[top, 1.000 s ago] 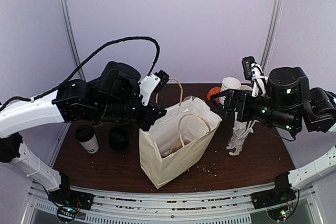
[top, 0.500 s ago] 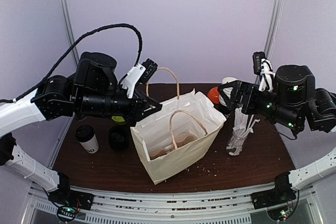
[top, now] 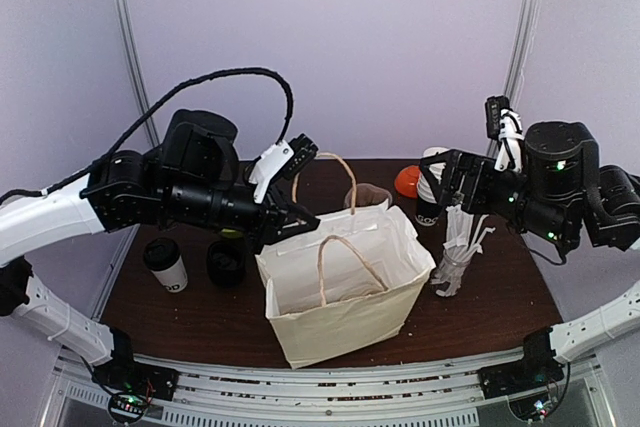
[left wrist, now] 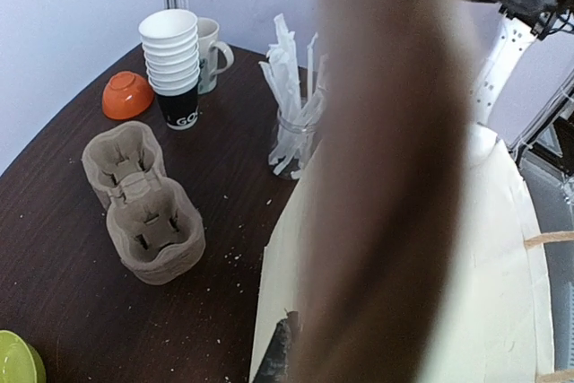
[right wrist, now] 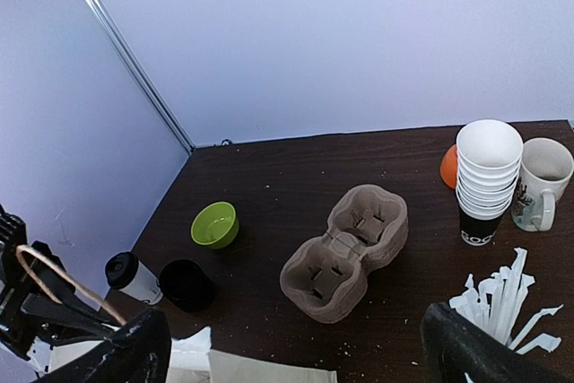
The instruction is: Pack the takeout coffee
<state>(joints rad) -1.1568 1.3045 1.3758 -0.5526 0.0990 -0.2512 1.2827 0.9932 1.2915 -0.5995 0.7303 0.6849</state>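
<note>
Standing left of the paper bag (top: 340, 297), the takeout coffee (top: 166, 265) is waiting unpacked, upright, long axis vertical, black lid pointing up. The left gripper (top: 298, 219) is pinching the bag's left rim, fingers closed, propping it open; right of the bag, the right gripper (top: 437, 190) is hanging spread wide, empty. Picking and bagging are remaining

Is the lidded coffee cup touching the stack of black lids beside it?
Apart. The top view shows bare table between the coffee cup and the lid stack.
</note>
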